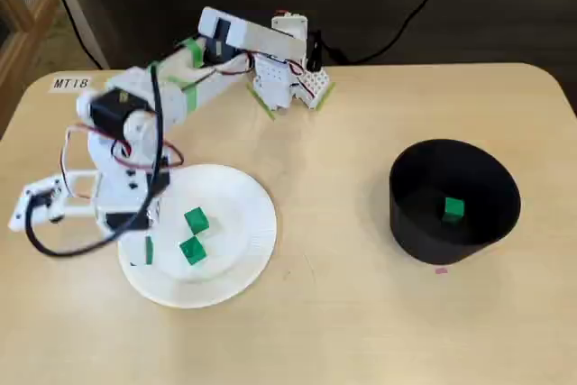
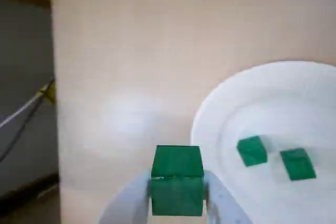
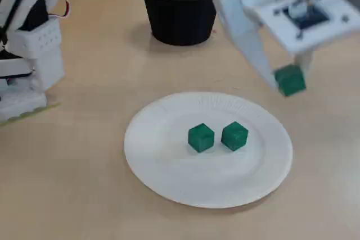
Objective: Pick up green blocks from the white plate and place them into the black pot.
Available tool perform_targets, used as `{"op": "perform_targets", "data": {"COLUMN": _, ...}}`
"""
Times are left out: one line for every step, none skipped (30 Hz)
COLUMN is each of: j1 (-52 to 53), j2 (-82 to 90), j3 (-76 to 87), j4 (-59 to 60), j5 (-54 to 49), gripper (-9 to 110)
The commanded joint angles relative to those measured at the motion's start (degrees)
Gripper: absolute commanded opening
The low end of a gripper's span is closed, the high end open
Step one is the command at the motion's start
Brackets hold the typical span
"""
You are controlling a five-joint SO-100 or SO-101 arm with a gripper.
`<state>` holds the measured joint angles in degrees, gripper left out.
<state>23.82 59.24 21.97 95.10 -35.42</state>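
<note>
In a fixed view, the bench (image 1: 343,331) carries a white plate (image 1: 252,241) toward its front-left corner and a black pot (image 1: 424,223) near its right edge. The arm (image 1: 225,51) is mounted at the middle of the far edge and reaches toward the left edge. Its end effector (image 1: 144,245) hangs at the plate's left rim, where a sliver of green shows, too small to make out. 2 loose blocks (image 1: 196,220), both green, lie close together on the plate. A lone block (image 1: 453,209), also green, lies inside the pot. A label (image 1: 70,84) sits at the far-left corner.

In the wrist view, the end effector (image 2: 177,203) pinches the held block (image 2: 177,169), a green cube, with a pale finger pressed to each side. It sits just beside the plate's (image 2: 220,108) rim as this view shows it. The loose blocks (image 2: 251,150) lie on the plate to the right, apart from each other. The bench (image 2: 131,51) fills the rest, with its edge down the left.

In another fixed view, the end effector (image 3: 288,77) grips the held block (image 3: 292,82) outside the plate's (image 3: 146,155) right rim, and it looks lifted clear of the bench (image 3: 84,82). The loose blocks (image 3: 201,137) sit side by side at the plate's middle, nearly touching. The pot (image 3: 180,21) stands near the far edge.
</note>
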Motion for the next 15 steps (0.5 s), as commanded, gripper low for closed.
{"op": "perform_targets", "data": {"j1": -7.6, "j2": 17.6, "j3": 5.5, "j4": 0.2, "j5": 5.4, "gripper": -2}}
{"op": "perform_targets", "data": {"j1": -10.5, "j2": 21.4, "j3": 8.2, "j4": 0.2, "j5": 7.7, "gripper": -2}}
{"op": "perform_targets", "data": {"j1": -13.8, "j2": 25.1, "j3": 10.5, "j4": 0.2, "j5": 10.0, "gripper": -2}}
{"op": "perform_targets", "data": {"j1": -17.4, "j2": 28.7, "j3": 13.2, "j4": 0.2, "j5": 13.2, "gripper": -2}}
{"op": "perform_targets", "data": {"j1": -21.4, "j2": 31.9, "j3": 15.8, "j4": 0.1, "j5": 16.3, "gripper": -2}}
{"op": "perform_targets", "data": {"j1": -25.5, "j2": 34.5, "j3": 17.8, "j4": 0.1, "j5": 18.7, "gripper": -2}}
{"op": "perform_targets", "data": {"j1": -29.7, "j2": 36.6, "j3": 19.8, "j4": 0.0, "j5": 21.3, "gripper": -2}}
{"op": "perform_targets", "data": {"j1": -33.8, "j2": 38.4, "j3": 22.3, "j4": -0.3, "j5": 24.0, "gripper": -2}}
{"op": "perform_targets", "data": {"j1": -37.9, "j2": 40.5, "j3": 25.5, "j4": -1.6, "j5": 25.8, "gripper": -2}}
{"op": "perform_targets", "data": {"j1": -41.7, "j2": 42.9, "j3": 30.1, "j4": -4.4, "j5": 27.2, "gripper": -2}}
{"op": "perform_targets", "data": {"j1": -45.1, "j2": 46.2, "j3": 36.7, "j4": -8.9, "j5": 28.7, "gripper": -2}}
{"op": "perform_targets", "data": {"j1": -48.3, "j2": 50.4, "j3": 44.8, "j4": -14.9, "j5": 30.6, "gripper": -2}}
{"op": "perform_targets", "data": {"j1": -50.8, "j2": 55.0, "j3": 53.9, "j4": -21.6, "j5": 32.3, "gripper": -2}}
{"op": "perform_targets", "data": {"j1": -52.9, "j2": 59.2, "j3": 62.6, "j4": -28.1, "j5": 34.1, "gripper": -2}}
{"op": "perform_targets", "data": {"j1": -54.5, "j2": 61.9, "j3": 69.5, "j4": -32.9, "j5": 35.1, "gripper": -2}}
